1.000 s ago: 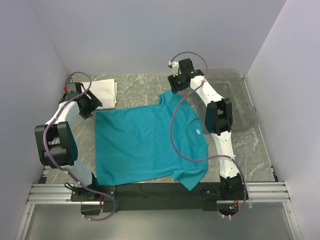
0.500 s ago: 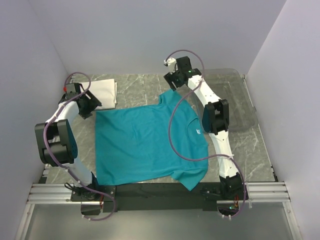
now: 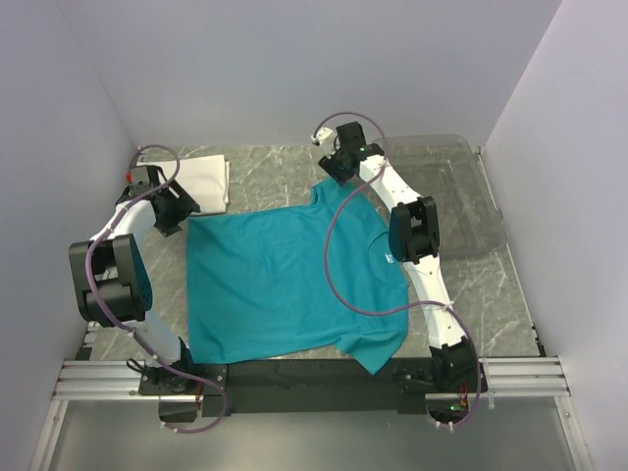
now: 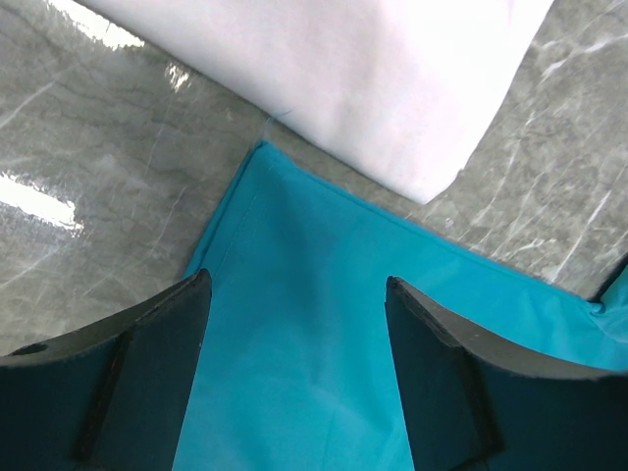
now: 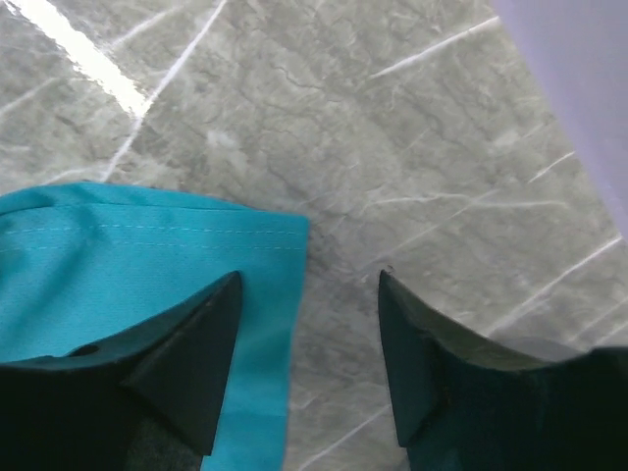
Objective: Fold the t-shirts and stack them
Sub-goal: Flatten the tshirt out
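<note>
Two teal t-shirt [image 3: 285, 285] edges lie beneath spread fingers [image 4: 128, 383].

Your bench [image 3: 280, 165] is a grey, white-veined stone-look slab. On it you have a teal t-shirt [image 3: 285, 280] spread flat across the middle, one sleeve reaching over the near edge. A folded white t-shirt [image 3: 208, 182] lies at the far left, just beside the teal shirt's corner. A clear plastic bin [image 3: 463, 196] sits at the far right.
</note>
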Robot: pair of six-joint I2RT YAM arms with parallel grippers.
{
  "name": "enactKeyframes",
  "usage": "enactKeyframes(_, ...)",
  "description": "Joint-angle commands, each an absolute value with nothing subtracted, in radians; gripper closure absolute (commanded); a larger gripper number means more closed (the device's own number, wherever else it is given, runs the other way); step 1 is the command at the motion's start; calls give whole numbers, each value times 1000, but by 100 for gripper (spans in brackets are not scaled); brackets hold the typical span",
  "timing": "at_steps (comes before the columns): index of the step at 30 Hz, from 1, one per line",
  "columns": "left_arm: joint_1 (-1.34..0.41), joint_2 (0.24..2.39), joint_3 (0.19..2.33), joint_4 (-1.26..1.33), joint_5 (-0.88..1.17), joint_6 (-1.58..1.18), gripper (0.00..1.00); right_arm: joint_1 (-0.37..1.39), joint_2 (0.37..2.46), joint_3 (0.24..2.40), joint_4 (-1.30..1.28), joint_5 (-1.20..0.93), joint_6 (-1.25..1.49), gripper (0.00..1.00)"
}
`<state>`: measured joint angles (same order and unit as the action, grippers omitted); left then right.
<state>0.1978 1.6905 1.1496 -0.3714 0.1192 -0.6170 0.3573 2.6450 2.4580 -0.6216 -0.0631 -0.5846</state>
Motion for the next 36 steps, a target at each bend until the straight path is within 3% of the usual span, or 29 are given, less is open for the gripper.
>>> enactKeyframes(1, 198, 1651, 1140, -365, 126, -601, 23, 359, 2683, 2502, -606, -35, -641, 39)
enactKeyframes(3, 198, 1651, 1141, -368, 127, -600, 23, 362, 2691, 2514, -626, -37, -661, 46)
enactKeyframes(16, 196, 1643, 1144, -374, 132, -600, 24, 360, 2697, 2528, -741, -121, -732, 53)
enactKeyframes(25, 196, 1621, 1140, -390, 135, -598, 23, 357, 2691, 2530, -824, -183, -765, 66)
enactKeyframes(28, 198, 1612, 1137, -390, 135, -598, 24, 356, 2688, 2523, -833, -192, -773, 76)
enactKeyframes(29, 198, 1611, 1132, -391, 135, -600, 24, 356, 2688, 2519, -831, -192, -775, 85)
enactKeyframes(32, 198, 1609, 1120, -384, 144, -606, 24, 357, 2672, 2485, -793, -178, -773, 98)
enactKeyframes(36, 196, 1608, 1117, -388, 147, -604, 25, 345, 2614, 2441, -710, -202, -738, 100)
